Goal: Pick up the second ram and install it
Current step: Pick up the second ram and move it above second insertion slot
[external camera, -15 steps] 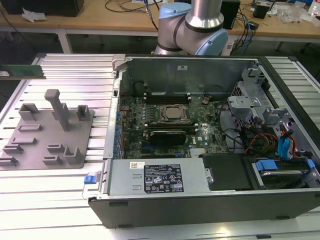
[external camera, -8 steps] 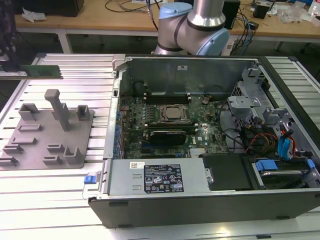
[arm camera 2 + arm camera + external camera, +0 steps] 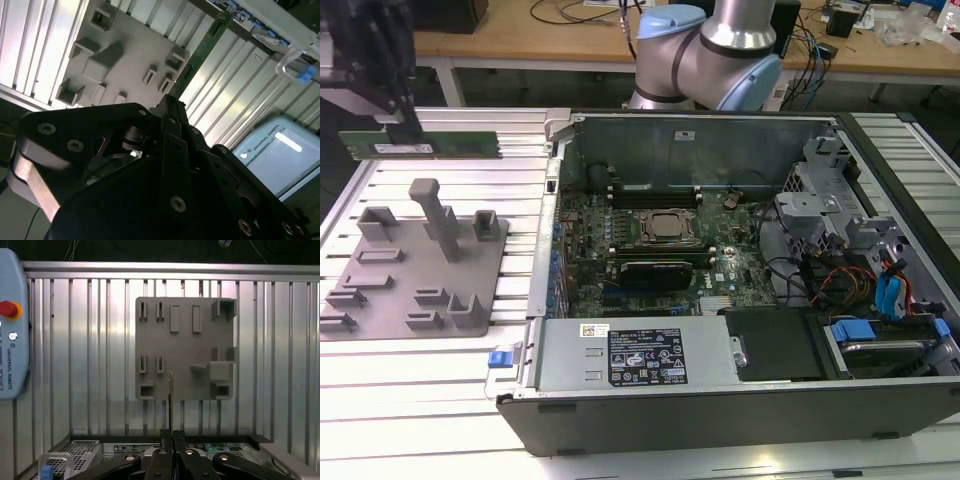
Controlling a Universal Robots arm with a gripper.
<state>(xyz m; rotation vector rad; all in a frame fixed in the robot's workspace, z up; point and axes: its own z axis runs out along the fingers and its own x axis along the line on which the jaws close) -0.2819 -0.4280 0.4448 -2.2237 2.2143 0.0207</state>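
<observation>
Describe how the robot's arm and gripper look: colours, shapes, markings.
In the exterior view the arm is built of thick silver-grey tubular segments with rounded pale blue joint caps. In the second wrist view the gripper is matt black, made of flat angular linkage bars pinned with round silver screw heads. It tapers to two narrow fingers, seen in the first wrist view.

The robot arm [image 3: 705,45] bends its silver-and-blue joints at the back of the exterior view. Its black end effector [image 3: 410,128] hangs at that view's far left, fingers [image 3: 164,441] pinched together on the second ram [image 3: 420,146].
</observation>
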